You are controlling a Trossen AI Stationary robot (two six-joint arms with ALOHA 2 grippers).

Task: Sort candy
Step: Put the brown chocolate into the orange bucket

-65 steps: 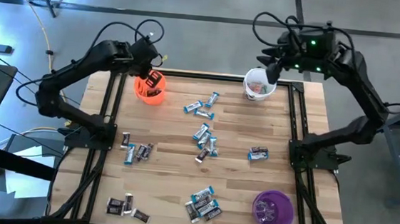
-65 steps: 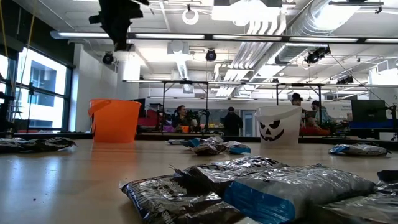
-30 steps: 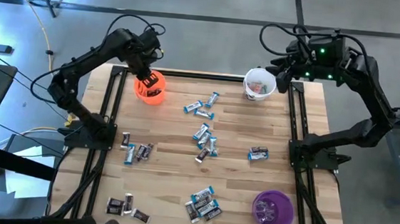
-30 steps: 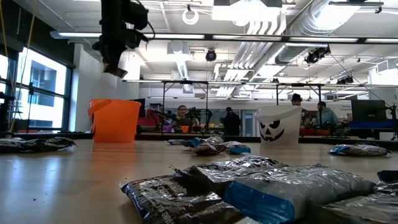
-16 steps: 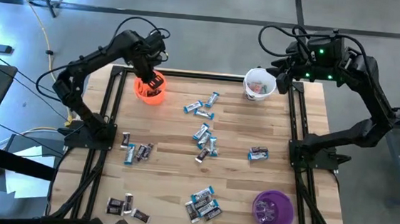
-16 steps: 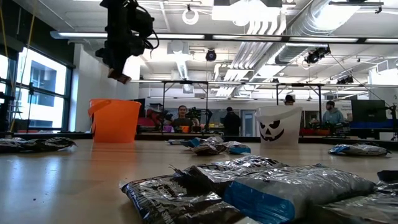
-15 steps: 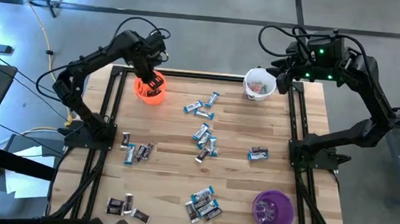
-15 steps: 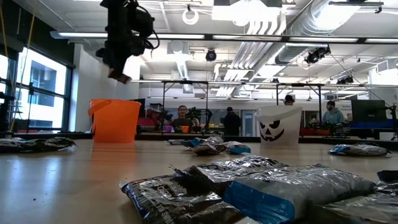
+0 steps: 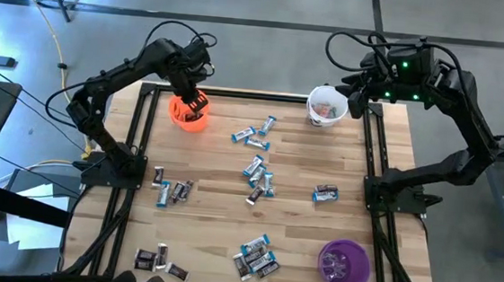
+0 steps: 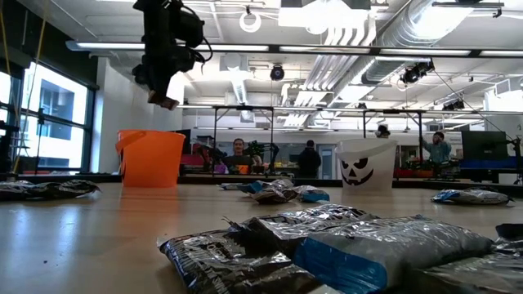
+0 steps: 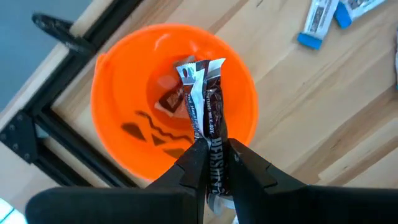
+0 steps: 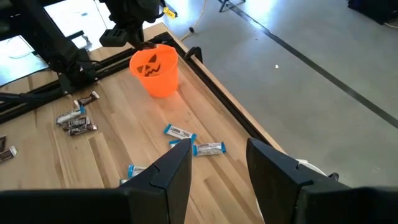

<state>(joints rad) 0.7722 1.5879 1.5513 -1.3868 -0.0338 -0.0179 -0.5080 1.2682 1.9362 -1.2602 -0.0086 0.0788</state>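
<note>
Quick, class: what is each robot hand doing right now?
Left hand: closed on a dark brown candy bar, above the orange cup.
Right hand: open, empty, beside the white cup.

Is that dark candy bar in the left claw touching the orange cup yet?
Apart. In the low view, the left claw holds the dark candy bar well above the orange cup, with open space between them.

Open lab: exposed ducts (image 10: 392, 33), workbenches (image 10: 245, 110)

The held dark candy's (image 11: 208, 134) upper end is between the left fingers (image 11: 193, 163).
</note>
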